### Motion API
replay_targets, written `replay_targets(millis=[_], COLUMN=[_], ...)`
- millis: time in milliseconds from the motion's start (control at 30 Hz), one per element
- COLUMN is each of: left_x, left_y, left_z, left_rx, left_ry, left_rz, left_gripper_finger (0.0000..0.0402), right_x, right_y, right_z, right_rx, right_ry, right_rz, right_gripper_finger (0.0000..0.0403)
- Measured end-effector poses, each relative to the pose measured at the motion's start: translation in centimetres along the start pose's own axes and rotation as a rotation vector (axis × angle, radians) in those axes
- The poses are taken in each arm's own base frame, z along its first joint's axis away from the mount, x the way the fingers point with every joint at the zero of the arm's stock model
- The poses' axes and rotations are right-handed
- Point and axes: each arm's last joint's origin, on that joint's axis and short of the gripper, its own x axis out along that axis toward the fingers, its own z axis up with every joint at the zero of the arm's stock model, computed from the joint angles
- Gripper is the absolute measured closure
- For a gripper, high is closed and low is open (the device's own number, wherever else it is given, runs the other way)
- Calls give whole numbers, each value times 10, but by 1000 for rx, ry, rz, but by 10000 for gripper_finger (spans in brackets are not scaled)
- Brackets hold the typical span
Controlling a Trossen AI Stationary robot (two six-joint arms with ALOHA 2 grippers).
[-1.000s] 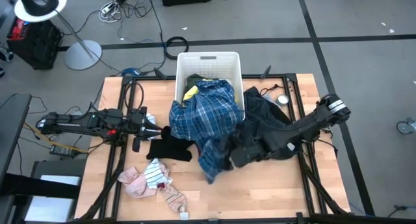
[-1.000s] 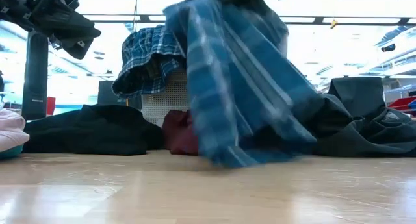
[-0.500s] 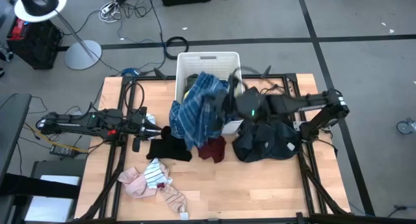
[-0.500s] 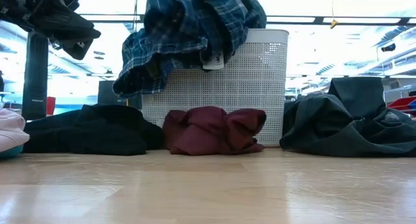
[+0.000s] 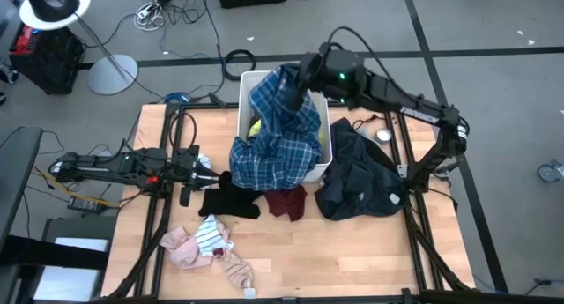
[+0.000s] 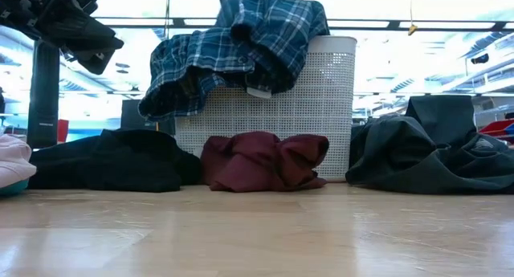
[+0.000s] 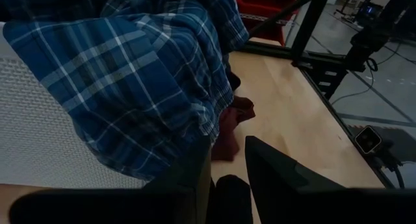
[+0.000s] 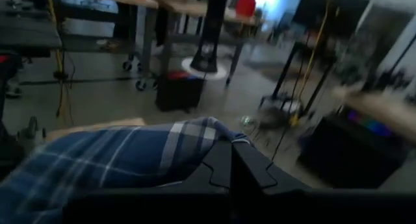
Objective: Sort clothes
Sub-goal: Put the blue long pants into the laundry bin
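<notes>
So the light wooden table (image 5: pixel 352 260) takes up most of the high view, with a white slotted plastic basket (image 5: pixel 284 79) sitting at its far edge, about the middle. The biggest garment is the blue plaid shirt (image 5: pixel 280 132), heaped over the basket and spilling down its near-left side; in the low view it hangs over the rim and down the front wall. The right gripper (image 5: pixel 306 73) is up over the far part of the basket, fingers pinched tight on the top of that plaid shirt, and its wrist camera shows the plaid cloth bunched right at the fingertips. Just right of the basket there's a crumpled dark green garment (image 5: pixel 359 176), and on the near-left a flat black piece (image 5: pixel 229 201). A small maroon bundle (image 5: pixel 286 201) lies against the basket's near side, between those two. Down at the near-left corner is a pale pink piece (image 5: pixel 181 248) with a striped sock (image 5: pixel 211 235) touching it. The left gripper (image 5: pixel 199 172) waits well above the table at the left, beside the black piece, fingers partly apart and holding nothing.
</notes>
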Motion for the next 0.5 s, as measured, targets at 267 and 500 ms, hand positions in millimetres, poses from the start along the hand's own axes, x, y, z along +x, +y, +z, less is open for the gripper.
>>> replay_targets(millis=[267, 500], left_x=[0, 0], left_y=[0, 0], left_z=[0, 0], left_rx=[3, 3], left_ry=[0, 2], left_rz=[0, 0], left_gripper_finger=[300, 300], right_x=[38, 51], right_y=[-20, -18], right_z=[-64, -121], right_rx=[157, 281], right_ry=[198, 372], right_rz=[100, 105], right_gripper_finger=[396, 395])
